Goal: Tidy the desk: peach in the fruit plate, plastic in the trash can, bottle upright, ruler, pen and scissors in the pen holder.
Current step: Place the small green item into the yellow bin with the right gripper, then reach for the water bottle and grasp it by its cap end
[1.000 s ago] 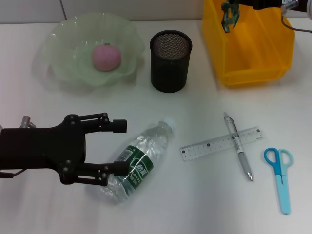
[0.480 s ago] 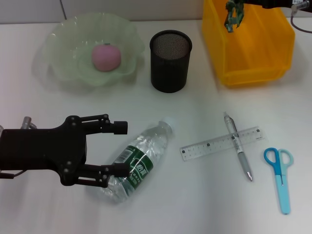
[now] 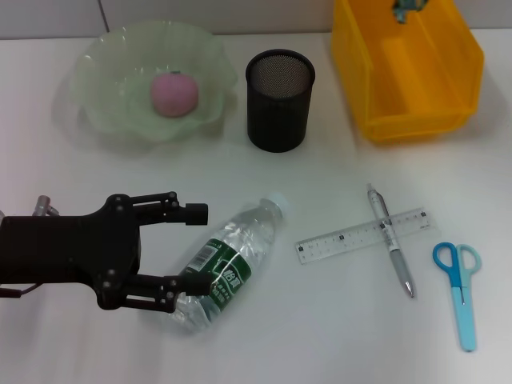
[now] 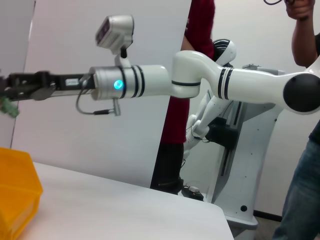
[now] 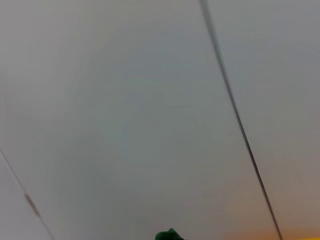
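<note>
The clear bottle with a green label lies on its side on the white desk. My left gripper is open, both fingers well above the desk. The pink peach sits in the green fruit plate. A green piece of plastic hangs over the yellow trash can; in the left wrist view my right gripper is shut on the plastic. The ruler lies under the pen, with the blue scissors to their right. The black mesh pen holder stands upright.
The pen holder stands between the plate and the trash can. A person and another robot's white base are beyond the desk's far edge in the left wrist view.
My right gripper has carried the plastic farther back over the trash can, leaving the head view apart from the plastic. My left gripper has stayed still.
</note>
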Controlling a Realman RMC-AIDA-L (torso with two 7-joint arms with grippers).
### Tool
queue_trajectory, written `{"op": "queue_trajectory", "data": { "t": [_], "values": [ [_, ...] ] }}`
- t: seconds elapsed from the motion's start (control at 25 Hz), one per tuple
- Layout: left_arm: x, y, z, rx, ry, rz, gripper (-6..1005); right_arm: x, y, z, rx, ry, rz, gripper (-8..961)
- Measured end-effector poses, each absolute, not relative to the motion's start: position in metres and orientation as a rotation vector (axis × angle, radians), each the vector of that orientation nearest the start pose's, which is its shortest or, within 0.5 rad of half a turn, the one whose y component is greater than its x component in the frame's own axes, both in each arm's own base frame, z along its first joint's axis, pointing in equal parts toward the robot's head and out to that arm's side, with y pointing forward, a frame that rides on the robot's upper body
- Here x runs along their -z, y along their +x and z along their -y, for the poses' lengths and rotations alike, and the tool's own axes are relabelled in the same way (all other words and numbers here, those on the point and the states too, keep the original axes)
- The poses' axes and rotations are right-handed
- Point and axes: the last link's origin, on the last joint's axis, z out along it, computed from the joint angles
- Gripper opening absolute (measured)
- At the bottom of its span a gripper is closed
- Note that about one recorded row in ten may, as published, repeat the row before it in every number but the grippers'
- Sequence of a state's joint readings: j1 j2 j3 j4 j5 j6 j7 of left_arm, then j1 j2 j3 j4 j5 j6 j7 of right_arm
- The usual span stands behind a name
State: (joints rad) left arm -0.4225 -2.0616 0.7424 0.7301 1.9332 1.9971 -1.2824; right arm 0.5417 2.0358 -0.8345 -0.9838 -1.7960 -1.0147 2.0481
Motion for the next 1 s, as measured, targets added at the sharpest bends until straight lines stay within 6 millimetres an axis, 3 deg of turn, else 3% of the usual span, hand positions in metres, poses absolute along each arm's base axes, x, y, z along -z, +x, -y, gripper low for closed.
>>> {"op": "queue_trajectory", "data": {
  "t": [0.08,0.36,0.6,0.88,1.0],
  "values": [
    [-0.022,-0.251,-0.26,1.006,-2.996,0.365,844,-0.117,0.238,-0.42,-0.885,-2.047,-1.089,852],
    [-0.022,-0.252,-0.259,1.004,-2.996,0.36,844,-0.143,0.253,-0.408,-1.185,-2.032,-1.261,853],
    [-0.022,-0.254,-0.258,1.002,-2.992,0.366,844,-0.146,0.255,-0.408,-1.194,-2.031,-1.264,853],
    [-0.022,-0.255,-0.258,1.001,-2.985,0.392,844,-0.14,0.246,-0.396,-1.195,-2.151,-1.103,853],
    [-0.025,-0.251,-0.263,0.985,-2.989,0.441,844,-0.139,0.244,-0.368,-1.179,-2.296,-0.865,852]
  ]
}}
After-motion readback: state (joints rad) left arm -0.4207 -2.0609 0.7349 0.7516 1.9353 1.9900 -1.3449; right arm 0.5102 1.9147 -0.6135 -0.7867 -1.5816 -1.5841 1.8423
